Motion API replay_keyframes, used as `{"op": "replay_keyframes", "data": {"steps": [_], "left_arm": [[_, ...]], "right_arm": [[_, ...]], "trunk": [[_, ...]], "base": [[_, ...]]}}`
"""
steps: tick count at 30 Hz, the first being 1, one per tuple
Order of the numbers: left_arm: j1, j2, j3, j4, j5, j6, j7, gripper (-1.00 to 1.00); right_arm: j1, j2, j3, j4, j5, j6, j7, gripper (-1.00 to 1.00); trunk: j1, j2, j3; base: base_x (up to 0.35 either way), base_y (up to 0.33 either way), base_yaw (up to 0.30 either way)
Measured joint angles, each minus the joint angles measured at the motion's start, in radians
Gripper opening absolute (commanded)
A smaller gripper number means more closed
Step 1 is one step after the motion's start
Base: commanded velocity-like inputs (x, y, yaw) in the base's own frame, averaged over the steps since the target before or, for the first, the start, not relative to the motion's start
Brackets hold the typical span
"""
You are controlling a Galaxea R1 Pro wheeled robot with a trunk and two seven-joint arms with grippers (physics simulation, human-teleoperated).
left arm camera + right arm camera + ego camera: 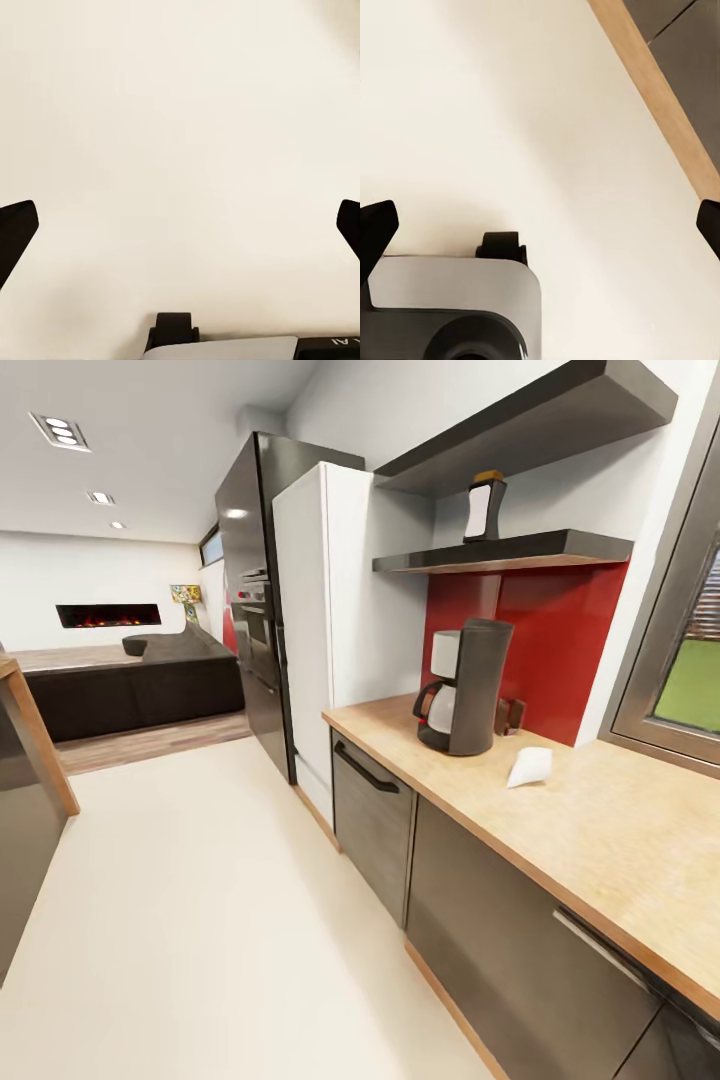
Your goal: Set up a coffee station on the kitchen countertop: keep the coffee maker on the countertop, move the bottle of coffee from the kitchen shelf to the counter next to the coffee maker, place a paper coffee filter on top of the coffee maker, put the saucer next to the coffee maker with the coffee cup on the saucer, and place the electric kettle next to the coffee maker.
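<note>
i have wide bare floor (200, 920) left of the countertop (620, 840) edge. the coffee maker (462, 688) stands on it by the red wall, the paper coffee filter (529, 766) lying just beside; the bottle of coffee (484, 508) sits on the shelf (540, 550) above. left gripper (180, 225) and right gripper (540, 225) hang wide apart, empty, over floor.

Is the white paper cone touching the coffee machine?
Apart. In the head view, bare countertop shows between the paper coffee filter and the coffee maker.
</note>
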Motion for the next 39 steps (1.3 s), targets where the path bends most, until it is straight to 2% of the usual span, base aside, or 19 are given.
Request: {"op": "replay_keyframes", "data": {"steps": [3,4,7,8,10,14,16,17,23,27,30,31,32,39], "left_arm": [[0.000,0.000,0.000,0.000,0.000,0.000,0.000,1.00],[0.000,0.003,0.001,-0.001,0.000,-0.001,0.000,1.00],[0.000,0.003,0.001,-0.001,0.000,-0.001,0.000,1.00],[0.000,0.003,0.002,-0.001,0.000,-0.002,0.000,1.00],[0.000,0.004,0.002,0.000,0.000,-0.002,0.001,1.00],[0.000,0.004,0.002,-0.002,0.001,-0.002,0.000,1.00],[0.000,0.003,0.002,-0.003,0.002,-0.002,0.000,1.00],[0.000,0.003,0.001,-0.004,0.002,-0.002,0.000,1.00],[0.000,0.001,-0.001,-0.006,0.003,-0.002,0.000,1.00],[0.000,0.000,-0.001,-0.003,0.003,-0.002,0.000,1.00],[0.000,0.000,-0.002,-0.003,0.003,-0.002,0.000,1.00],[0.000,0.000,-0.003,-0.003,0.003,-0.002,0.000,1.00],[0.000,0.000,-0.002,-0.004,0.002,-0.002,0.000,1.00],[0.000,0.000,-0.001,-0.004,0.002,-0.002,0.000,1.00]], "right_arm": [[-0.004,0.000,-0.003,-0.004,-0.004,0.000,0.000,1.00],[-0.017,0.022,0.003,-0.090,-0.009,-0.005,0.006,1.00],[-0.018,0.044,0.006,-0.209,-0.007,-0.004,0.009,1.00],[-0.018,0.054,0.019,-0.313,-0.006,-0.004,0.047,1.00],[-0.018,0.058,0.039,-0.443,-0.006,-0.004,0.117,1.00],[-0.016,0.060,0.057,-0.615,-0.007,-0.003,0.206,1.00],[-0.015,0.061,0.062,-0.697,-0.008,-0.002,0.233,1.00],[-0.013,0.061,0.065,-0.779,-0.010,0.000,0.250,1.00],[-0.011,0.059,0.068,-1.037,-0.011,0.027,0.273,1.00],[-0.011,0.060,0.075,-1.146,-0.011,0.076,0.277,1.00],[-0.021,0.062,0.103,-1.213,-0.010,0.117,0.279,1.00],[-0.046,0.062,0.116,-1.236,-0.010,0.138,0.278,1.00],[-0.103,0.063,0.126,-1.253,-0.011,0.192,0.278,1.00],[-0.215,0.063,0.131,-1.260,-0.010,0.277,0.278,1.00]], "trunk": [[0.000,0.000,0.000],[0.000,0.000,0.000],[0.000,0.000,0.000],[0.000,0.000,0.000],[0.000,0.000,0.000],[0.000,0.000,0.000],[0.000,0.000,0.000],[0.000,0.000,0.000],[0.000,0.000,0.000],[0.000,0.000,0.000],[0.000,0.000,0.000],[0.000,0.000,0.000],[0.000,0.000,0.000],[0.000,0.000,0.000]], "base": [[0.002,0.003,0.000],[0.000,0.000,0.000],[0.000,0.000,0.000],[0.000,0.000,0.000],[0.000,0.000,0.000],[0.000,0.000,0.000],[0.000,0.000,0.000],[0.000,0.000,0.000],[0.000,0.000,0.000],[0.000,0.000,0.000],[0.000,0.000,0.000],[0.000,0.000,0.000],[0.000,0.000,0.000],[0.000,0.000,0.000]]}}
